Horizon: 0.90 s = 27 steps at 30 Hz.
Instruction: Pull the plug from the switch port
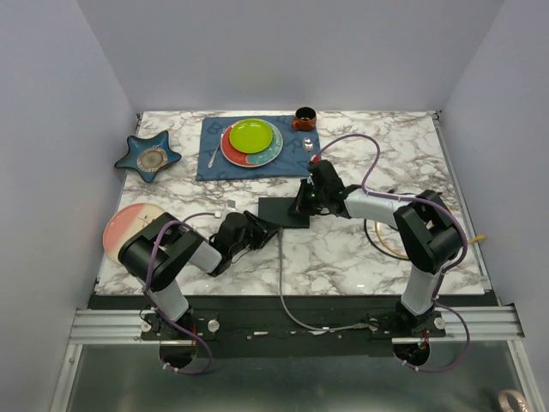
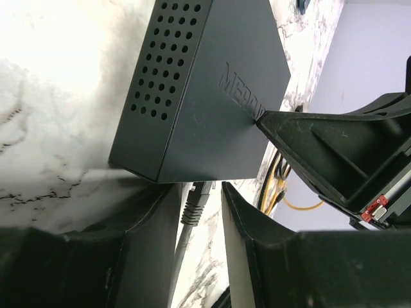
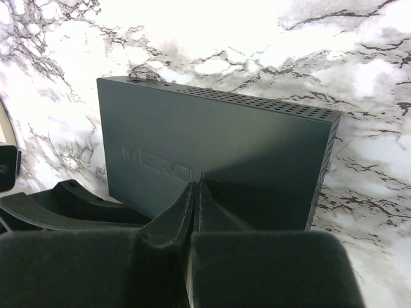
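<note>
Open marble [image 1: 343, 257] front-rt of switch [image 1: 283, 211]; rt claw [image 3: 194, 191] atop (blue mat [image 1: 210, 163] behind)

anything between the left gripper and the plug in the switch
Nothing visible. The plug sits between the fingers of the left gripper, at the port edge of the switch. The right gripper, shut, rests on the switch top, away from the plug.

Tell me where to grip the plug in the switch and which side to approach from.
Pinch the plug by its grey boot, just outside the switch, coming in from the port edge along the cable. The boot sticks straight out, and the left gripper straddles it there.
</note>
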Each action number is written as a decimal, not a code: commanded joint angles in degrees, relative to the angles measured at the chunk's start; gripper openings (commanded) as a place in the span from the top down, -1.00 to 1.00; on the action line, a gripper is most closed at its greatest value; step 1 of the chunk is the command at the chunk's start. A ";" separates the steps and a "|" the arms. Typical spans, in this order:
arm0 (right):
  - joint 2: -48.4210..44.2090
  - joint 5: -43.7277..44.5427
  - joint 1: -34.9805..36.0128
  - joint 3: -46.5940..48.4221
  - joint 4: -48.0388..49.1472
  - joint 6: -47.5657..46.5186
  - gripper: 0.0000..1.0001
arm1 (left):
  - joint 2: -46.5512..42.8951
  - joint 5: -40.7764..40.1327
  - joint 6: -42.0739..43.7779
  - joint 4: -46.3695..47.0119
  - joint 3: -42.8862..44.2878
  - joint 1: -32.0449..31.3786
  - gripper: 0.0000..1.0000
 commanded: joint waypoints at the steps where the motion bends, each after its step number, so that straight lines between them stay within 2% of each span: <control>1: 1.36 1.85 0.15 0.03 -2.63 0.23 0.88 | 1.16 -4.90 -0.63 -1.11 0.68 -0.99 0.13; 16: 1.45 1.67 0.15 -0.33 -2.37 0.15 0.88 | 3.18 -5.61 -0.81 -2.95 3.50 -2.23 0.19; 27: 1.36 1.59 0.15 -1.38 -2.02 0.15 0.88 | 3.53 -6.49 -1.42 -5.68 3.85 -2.23 0.54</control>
